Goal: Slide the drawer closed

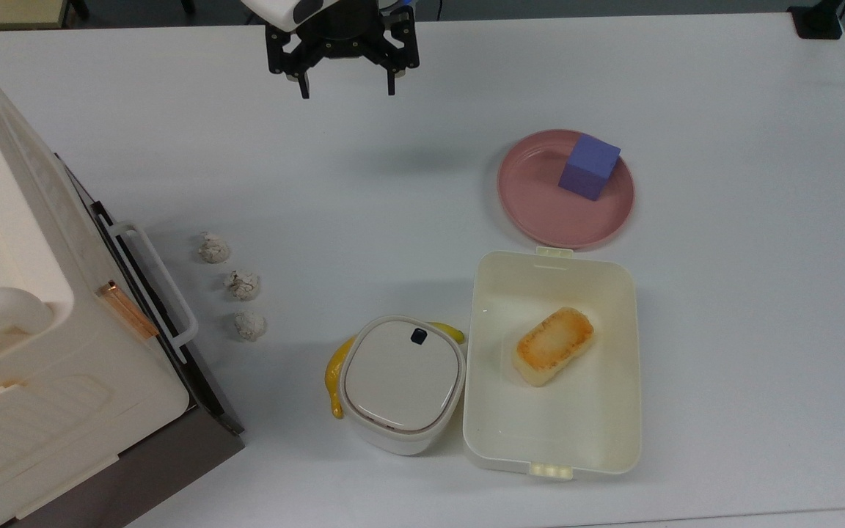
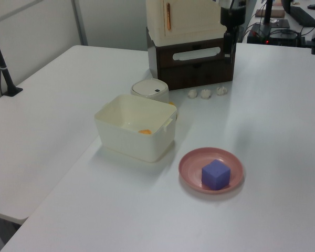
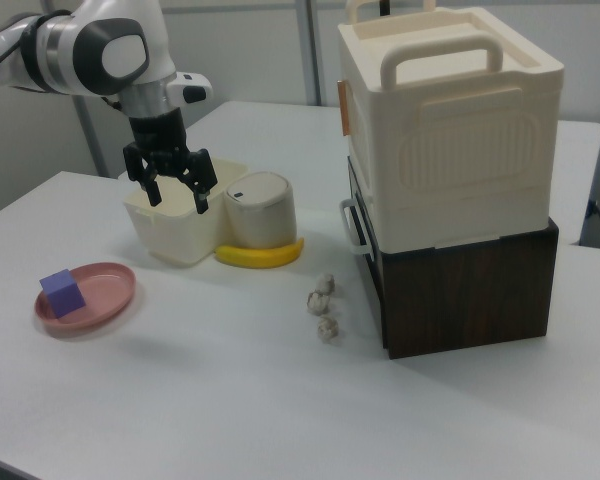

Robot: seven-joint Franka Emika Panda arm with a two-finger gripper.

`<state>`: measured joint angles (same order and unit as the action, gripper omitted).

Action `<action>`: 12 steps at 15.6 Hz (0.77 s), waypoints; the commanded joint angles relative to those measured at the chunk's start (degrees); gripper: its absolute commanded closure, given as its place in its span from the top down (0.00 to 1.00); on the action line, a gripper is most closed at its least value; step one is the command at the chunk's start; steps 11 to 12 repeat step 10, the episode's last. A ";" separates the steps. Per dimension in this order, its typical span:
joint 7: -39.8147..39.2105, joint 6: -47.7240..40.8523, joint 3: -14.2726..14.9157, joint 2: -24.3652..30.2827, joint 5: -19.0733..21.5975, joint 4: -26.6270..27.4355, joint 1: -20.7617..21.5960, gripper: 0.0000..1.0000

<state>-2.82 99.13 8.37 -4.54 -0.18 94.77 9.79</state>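
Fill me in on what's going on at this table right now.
The white Franka arm's black two-finger hand hangs open and empty above the white table, well apart from the dark brown wooden drawer with the white loop handle. The drawer sits pushed into the dark wood base under the cream plastic cabinet, so it looks closed. Three crumpled whitish lumps lie in a row in front of it, untouched.

Top view: we look straight down on the worktop [image 1: 723, 308], cabinet [image 1: 41, 352] at 9 o'clock. Left view: we look along it from afar toward the cabinet front [image 2: 191, 63] at 12. Right view: nearer, cabinet [image 3: 450, 190] at 3. All share the pink plate [image 1: 565, 189].
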 commanded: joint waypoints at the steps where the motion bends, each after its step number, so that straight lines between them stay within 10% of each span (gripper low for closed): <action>1: -2.01 -1.66 0.24 1.55 0.80 1.20 -0.30 1.00; 12: -0.08 -2.81 0.24 1.72 0.80 1.11 -0.30 1.00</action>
